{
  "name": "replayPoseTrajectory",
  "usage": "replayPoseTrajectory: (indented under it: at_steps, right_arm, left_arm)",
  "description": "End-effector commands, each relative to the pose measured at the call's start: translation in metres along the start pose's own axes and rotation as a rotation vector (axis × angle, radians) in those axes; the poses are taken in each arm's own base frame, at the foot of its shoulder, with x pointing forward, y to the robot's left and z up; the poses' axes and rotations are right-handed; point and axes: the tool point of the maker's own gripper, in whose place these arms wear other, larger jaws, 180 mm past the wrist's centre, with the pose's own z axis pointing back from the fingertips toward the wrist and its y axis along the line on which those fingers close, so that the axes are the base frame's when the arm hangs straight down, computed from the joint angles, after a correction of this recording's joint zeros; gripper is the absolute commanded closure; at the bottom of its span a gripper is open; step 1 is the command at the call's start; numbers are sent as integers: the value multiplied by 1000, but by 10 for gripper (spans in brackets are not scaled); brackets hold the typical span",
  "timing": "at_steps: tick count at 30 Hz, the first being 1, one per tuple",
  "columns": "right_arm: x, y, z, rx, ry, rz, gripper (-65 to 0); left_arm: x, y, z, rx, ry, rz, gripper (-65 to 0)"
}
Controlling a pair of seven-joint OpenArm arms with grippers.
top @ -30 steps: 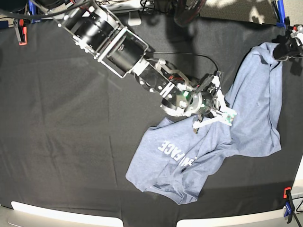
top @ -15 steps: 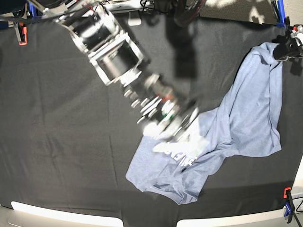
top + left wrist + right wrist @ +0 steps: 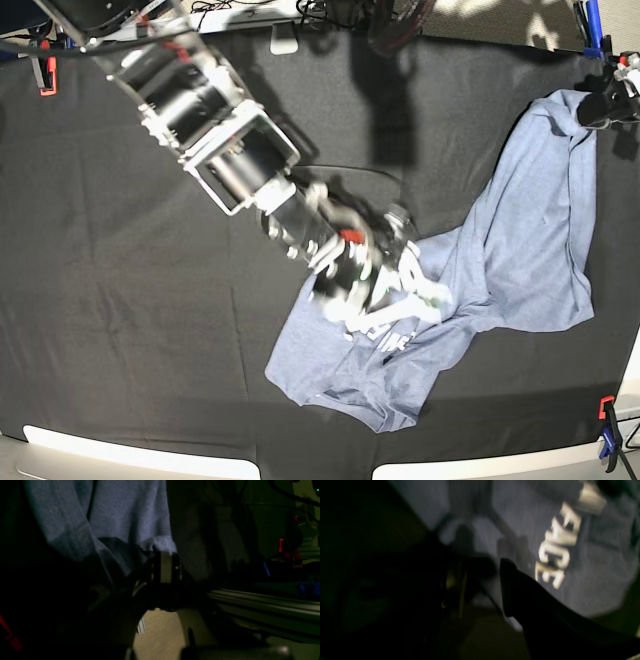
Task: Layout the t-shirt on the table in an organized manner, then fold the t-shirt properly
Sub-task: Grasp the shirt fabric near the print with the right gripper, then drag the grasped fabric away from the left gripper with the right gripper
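The light blue-grey t-shirt [image 3: 530,230] lies crumpled on the right half of the black table [image 3: 120,300], its white lettering [image 3: 557,547] facing up near the middle. My left gripper [image 3: 603,108] is at the far right edge, shut on the shirt's upper corner; in the left wrist view the hem [image 3: 160,543] is pinched in the left gripper [image 3: 165,562]. My right gripper [image 3: 405,300] hovers, blurred, over the lettering. In the right wrist view the right gripper [image 3: 482,585] has its jaws apart with nothing between them, just above the t-shirt [image 3: 520,512].
An orange clamp [image 3: 45,68] sits at the back left corner, a blue clamp [image 3: 592,25] at the back right, and another clamp [image 3: 606,425] at the front right. The white rim [image 3: 140,460] runs along the front edge. The right arm's bulky body [image 3: 215,115] crosses the upper left.
The right arm swung down and to the left, from the shirt's middle fold to above the lettering, and its jaws went from shut to open. The left gripper kept its hold.
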Motion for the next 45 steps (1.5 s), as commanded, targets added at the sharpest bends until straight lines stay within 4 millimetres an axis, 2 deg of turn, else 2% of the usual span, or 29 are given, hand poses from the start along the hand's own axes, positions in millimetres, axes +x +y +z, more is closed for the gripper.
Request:
replayPoseTrajectory:
  at_steps: [1, 8, 10, 12, 13, 17, 20, 23, 25, 29, 33, 36, 38, 42, 45]
  right_arm:
    - [17, -18, 10, -51, -33, 33, -231]
    - [-11, -34, 7, -126, 41, 52, -216]
    - [-24, -42, 7, -156, 68, 56, -137]
    - [-36, -46, 6, -166, 92, 52, -30]
    - [-44, -48, 6, -171, 112, 48, 0]
    - [-87, -50, 11, -175, 267, 24, 0]
    - [-124, -40, 19, -148, 367, -9, 0]
    - [-147, -30, 28, -145, 366, -13, 0]
    - [-154, -21, 32, -142, 342, -46, 0]
    - [-151, -3, 35, -119, 294, -96, 0]
    - [-142, -3, 43, -133, 268, -111, 0]
    - [-130, 4, 46, -70, 208, -171, 0]
    - [-118, 10, 46, -2, 153, -214, -46]
    - [-91, 7, 53, 91, 16, -350, -210]
    - [-66, 0, 64, 158, -121, -431, -236]
  left_arm:
    - [13, -3, 5, -7, -31, -30, 0]
    - [13, -3, 5, -6, -31, -30, 0]
    - [13, -3, 5, -6, -31, -30, 0]
    - [13, -3, 5, -6, -31, -30, 0]
    - [13, -3, 5, -6, -31, -30, 0]
    - [13, -3, 5, -6, -30, -29, 0]
    - [13, -3, 5, -6, -31, -30, 0]
    - [13, -3, 5, -6, -31, -30, 0]
    - [13, -3, 5, -6, -31, -30, 0]
    - [13, -3, 5, -6, -31, -30, 0]
    - [13, -3, 5, -6, -31, -30, 0]
    - [13, -3, 5, -6, -31, -30, 0]
    - [13, -3, 5, -7, -31, -30, 0]
    - [14, -3, 5, -7, -32, -31, 0]
    - [14, -3, 5, -7, -33, -31, 0]
